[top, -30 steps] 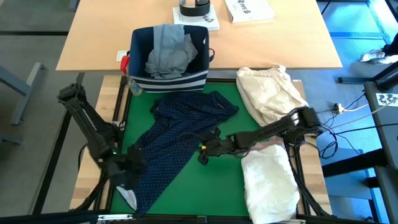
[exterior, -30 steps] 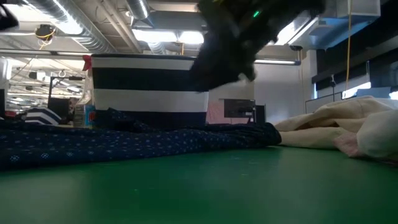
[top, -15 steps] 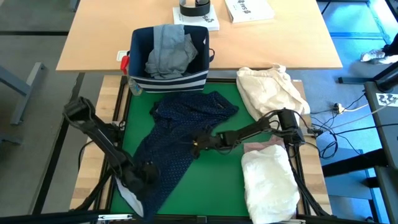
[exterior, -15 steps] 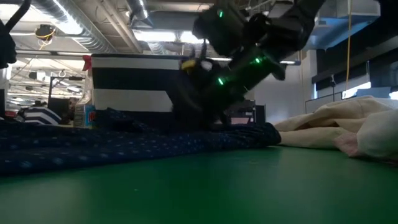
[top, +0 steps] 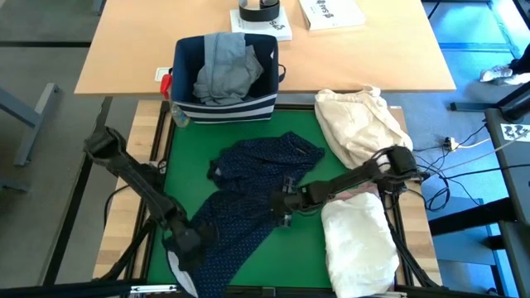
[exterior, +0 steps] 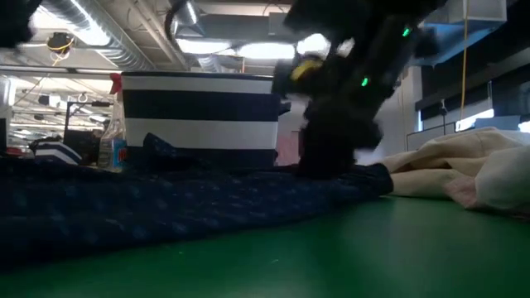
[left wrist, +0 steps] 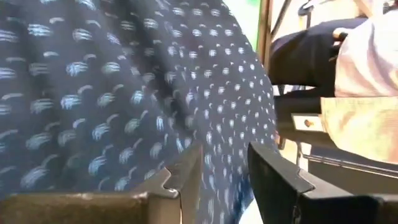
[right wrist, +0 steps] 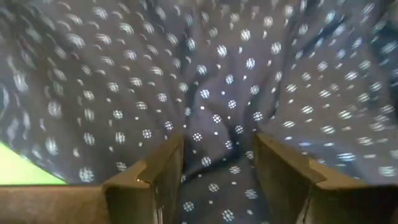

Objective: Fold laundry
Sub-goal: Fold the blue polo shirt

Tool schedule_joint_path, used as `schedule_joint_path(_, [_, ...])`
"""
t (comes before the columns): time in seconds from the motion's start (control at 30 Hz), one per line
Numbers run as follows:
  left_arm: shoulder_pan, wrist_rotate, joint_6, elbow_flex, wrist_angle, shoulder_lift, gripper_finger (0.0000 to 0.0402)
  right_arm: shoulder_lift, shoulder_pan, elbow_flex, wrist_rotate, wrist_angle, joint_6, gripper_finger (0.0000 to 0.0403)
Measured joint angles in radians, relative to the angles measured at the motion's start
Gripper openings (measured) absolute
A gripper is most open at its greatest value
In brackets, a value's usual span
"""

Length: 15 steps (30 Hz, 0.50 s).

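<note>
Dragging soft, rumpled navy dotted shirt (top: 248,194) | left tool (top: 184,242) near hem | right tool (top: 286,203) mid-cloth

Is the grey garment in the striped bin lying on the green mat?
No, the grey jeans sit inside the navy striped bin, which stands beyond the green mat at its far edge.

We are looking down on a green mat (top: 294,248) lying in a pale wooden frame (top: 137,165), with a light wooden table (top: 356,62) standing behind it. On that table, white papers (top: 331,12) are resting near the far edge. Grey floor (top: 41,50) is showing on the left. At table height, bright ceiling lights (exterior: 248,51) are glowing among silver ducts (exterior: 91,33), and dark windows (exterior: 472,99) are lining the right wall.
</note>
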Motion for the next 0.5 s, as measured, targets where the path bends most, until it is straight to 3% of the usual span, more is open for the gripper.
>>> schedule_joint_path(0.1, [0.052,-0.001,0.021,0.0,-0.125,-0.127,0.0125,-0.097,-0.013,0.003,0.009,-0.014,0.025,0.0195])
schedule_joint_path(0.2, [0.12,-0.065,0.026,0.0,-0.247,-0.272,0.0125,-0.197,-0.041,0.004,0.016,-0.058,0.034,0.0195])
schedule_joint_path(0.37, [0.253,-0.315,0.046,0.0,-0.368,-0.451,0.0125,-0.373,-0.08,0.005,0.08,-0.191,-0.007,0.0195])
schedule_joint_path(0.5, [0.383,-0.499,0.047,0.0,-0.4,-0.498,0.0125,-0.45,-0.151,-0.028,0.197,-0.278,-0.08,0.0195])
